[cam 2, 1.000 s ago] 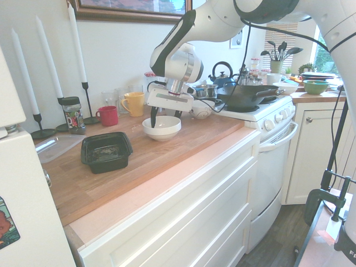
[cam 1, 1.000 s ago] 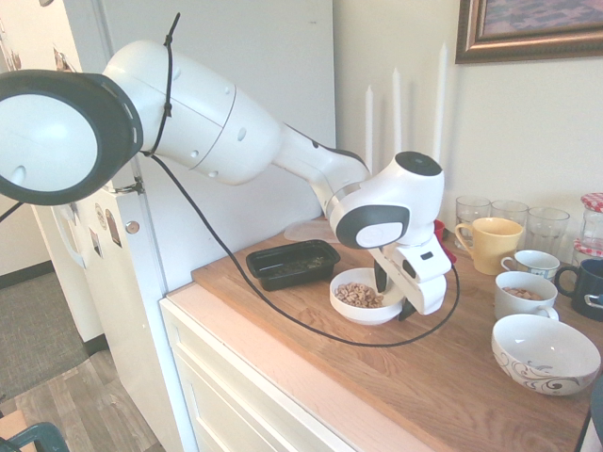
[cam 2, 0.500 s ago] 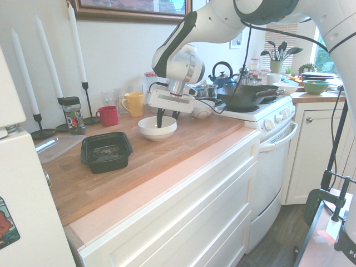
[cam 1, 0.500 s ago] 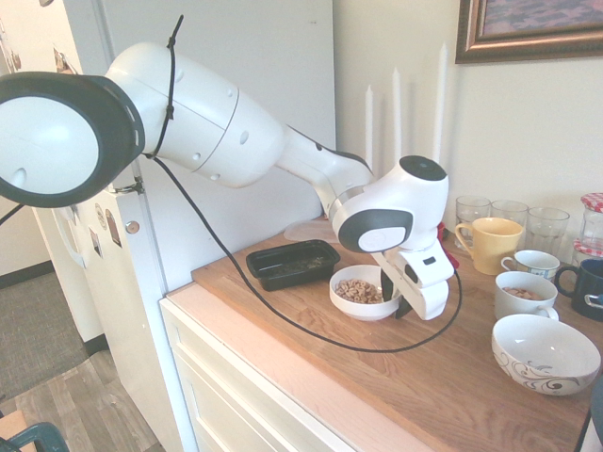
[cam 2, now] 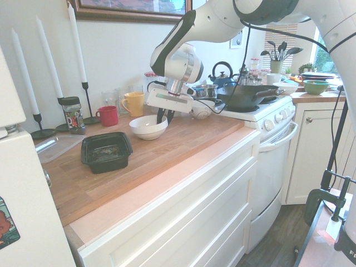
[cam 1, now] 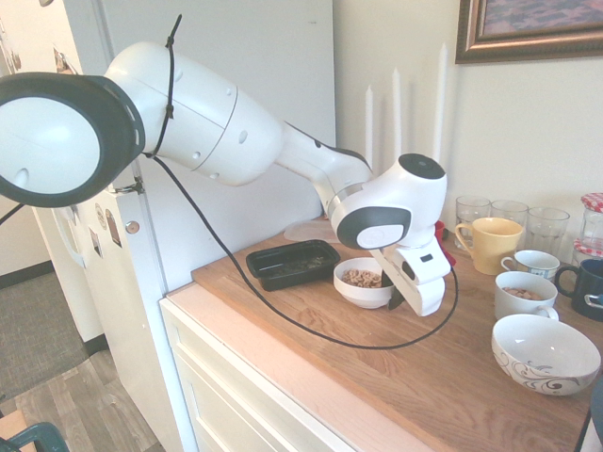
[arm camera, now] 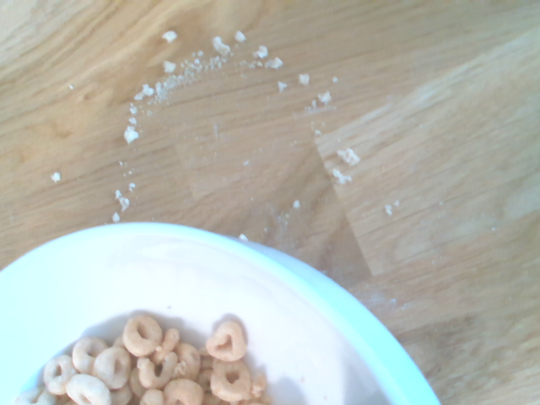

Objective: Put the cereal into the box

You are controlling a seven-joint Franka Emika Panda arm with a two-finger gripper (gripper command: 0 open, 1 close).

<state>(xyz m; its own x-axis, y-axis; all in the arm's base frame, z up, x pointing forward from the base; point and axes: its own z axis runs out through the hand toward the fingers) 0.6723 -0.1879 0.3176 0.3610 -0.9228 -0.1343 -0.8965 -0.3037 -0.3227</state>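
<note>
Evidently at the pickup stage, the fingers pinch the rim of the cereal bowl; next comes lifting it and tipping over the box.

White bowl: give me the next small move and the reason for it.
Probably a slight lift of the bowl, kept near level: the gripper looks closed on its rim, one finger inside and one outside. The cereal lies in the bowl, and the box stands apart from it on the counter.
</note>
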